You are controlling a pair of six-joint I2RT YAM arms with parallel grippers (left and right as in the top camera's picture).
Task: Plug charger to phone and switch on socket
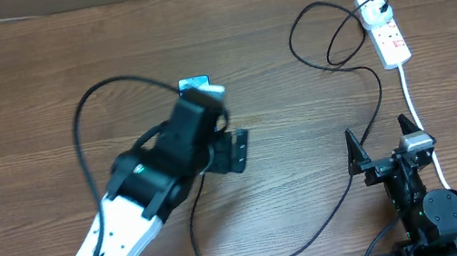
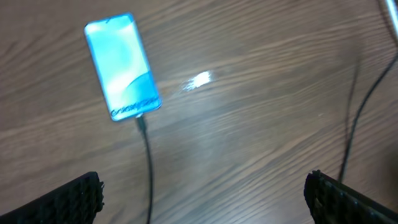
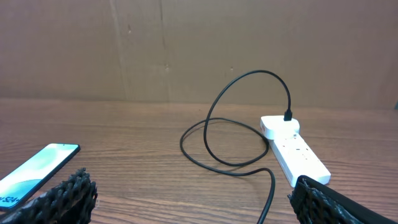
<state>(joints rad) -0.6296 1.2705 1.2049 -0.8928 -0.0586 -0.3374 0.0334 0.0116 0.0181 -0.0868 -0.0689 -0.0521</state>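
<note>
The phone [image 2: 121,65] lies flat on the wooden table with its blue screen lit; in the overhead view only its far edge [image 1: 194,83] shows past my left arm. The charger's black cable [image 2: 148,168] has its connector tip at the phone's bottom edge. The cable [image 1: 348,184] loops across the table to the white socket [image 1: 385,30], with its black plug end [image 3: 288,115] in the strip's far end. My left gripper [image 2: 202,199] is open above the table near the phone, holding nothing. My right gripper [image 1: 384,142] is open and empty, near the socket [image 3: 292,149].
The socket's thick white cord [image 1: 424,129] runs down the right side past my right arm. The black cable forms a large loop [image 3: 230,130] left of the socket. A brown cardboard wall [image 3: 199,43] stands behind the table.
</note>
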